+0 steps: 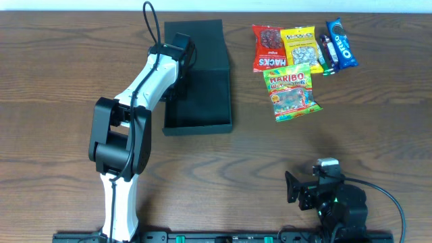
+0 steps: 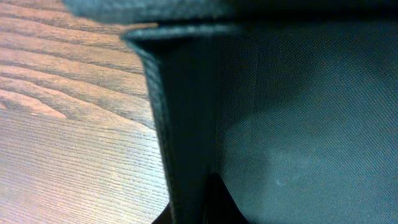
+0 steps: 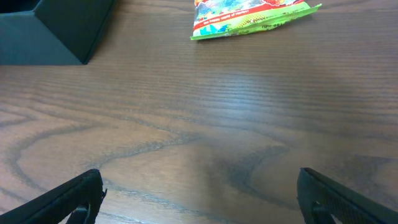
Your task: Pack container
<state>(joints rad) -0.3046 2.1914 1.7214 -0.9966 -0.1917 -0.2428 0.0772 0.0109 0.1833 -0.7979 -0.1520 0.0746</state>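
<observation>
The work surface is a brown wood-grain table (image 1: 61, 81). The container (image 1: 206, 94) sits at upper centre-left, lid flap folded back away from the robot, interior bare. The left gripper (image 1: 177, 64) is positioned at the container's left wall; the left wrist view is filled by that wall (image 2: 186, 124) at close range, so finger spacing cannot be determined. The right gripper (image 3: 199, 180) is stationed low over the near-right table area, its fingers spread wide and holding nothing. Five snack items lie grouped to the right of the container: Haribo packet (image 1: 290, 91), red packet (image 1: 268, 46), yellow packet (image 1: 300, 47), small dark packet, Oreo packet (image 1: 341, 42). Assessed step: container steadied, loading not yet begun. The next move likely requires the right arm to reach forward, close on the nearest packet, the Haribo, and carry it left over the container rim
</observation>
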